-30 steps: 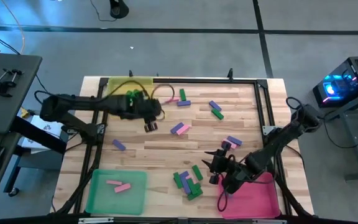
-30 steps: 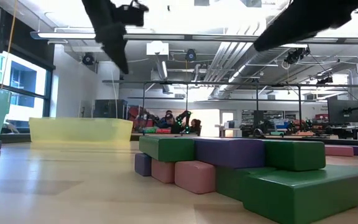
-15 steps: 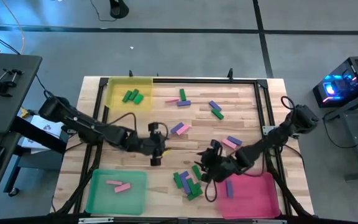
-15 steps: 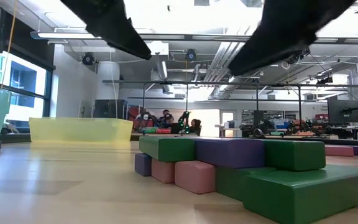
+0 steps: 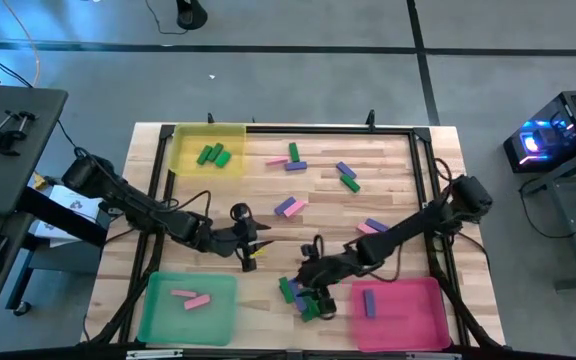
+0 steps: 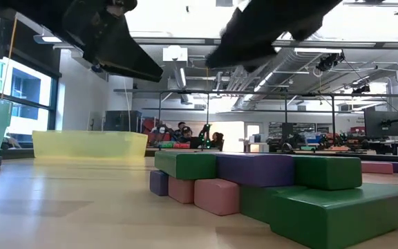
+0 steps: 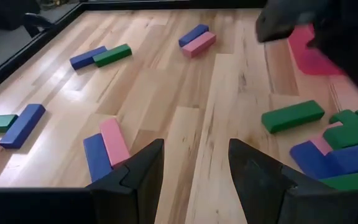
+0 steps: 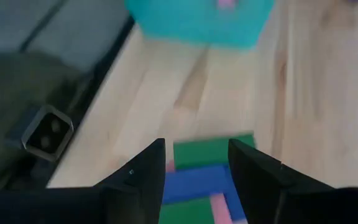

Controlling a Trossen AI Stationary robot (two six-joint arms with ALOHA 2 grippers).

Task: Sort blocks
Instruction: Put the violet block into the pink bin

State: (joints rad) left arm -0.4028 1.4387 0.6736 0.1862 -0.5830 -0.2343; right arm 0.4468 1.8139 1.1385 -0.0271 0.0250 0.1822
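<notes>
The blocks are small green, pink and purple-blue bars. Several lie heaped in a pile (image 5: 303, 295) (image 6: 254, 187) near the table's near edge; others lie scattered flat farther back, such as a pink and purple pair (image 5: 288, 207). Three green blocks (image 5: 213, 155) lie in the yellow tray, pink ones (image 5: 190, 297) in the green tray, and a purple one (image 5: 369, 302) in the pink tray. My left gripper (image 5: 253, 245) (image 7: 194, 168) is open and empty over bare wood, left of the pile. My right gripper (image 5: 313, 290) (image 8: 194, 168) is open and empty, hovering over the pile (image 8: 210, 152).
The yellow tray (image 5: 208, 150) sits in the far left corner, the green tray (image 5: 188, 310) in the near left corner, the pink tray (image 5: 398, 312) at the near right. A black frame (image 5: 423, 170) rims the table. The two arms stand close together mid-table.
My left gripper has swung from over the yellow tray toward the near edge and to the right, ending mid-table; three green blocks now show in that tray. My right gripper has moved left from the pink tray to over the pile, uncovering a purple block in the pink tray.
</notes>
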